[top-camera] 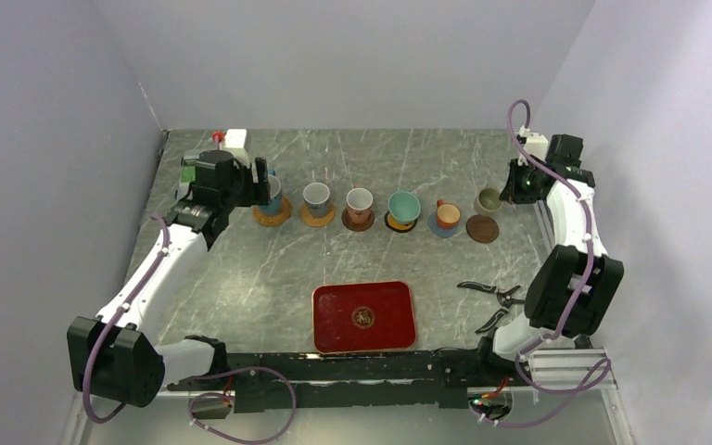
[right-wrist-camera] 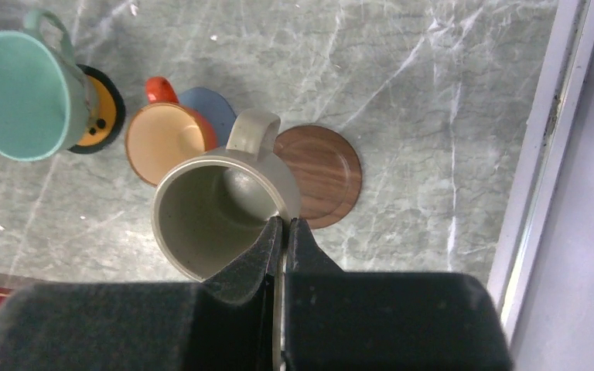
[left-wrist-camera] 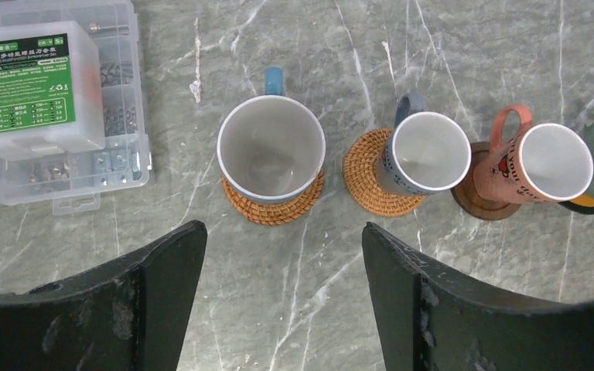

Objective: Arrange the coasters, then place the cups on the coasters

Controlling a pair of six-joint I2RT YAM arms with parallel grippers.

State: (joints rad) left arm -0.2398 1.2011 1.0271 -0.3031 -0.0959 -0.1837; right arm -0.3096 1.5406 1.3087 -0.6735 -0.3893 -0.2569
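Right jaws clamped on grey-olive cup (right-wrist-camera: 201, 216) rim, seen in the right wrist view, just by bare brown coaster (right-wrist-camera: 325, 166). Left jaws apart, short of blue-handled cup (left-wrist-camera: 271, 147). Top view: six cups, six coasters, five paired, one red tray (top-camera: 363, 316) on desk (top-camera: 241, 278).

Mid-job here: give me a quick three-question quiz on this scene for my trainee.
1. True or false: every coaster carries a cup.
2. Which end effector stands open, left or right?
3. Fill in: the right end effector pinches the rim of the ___ cup.
Key: 1. False: the brown coaster at the right end of the row is bare. 2. The left end effector. 3. Grey: it holds the grey cup.
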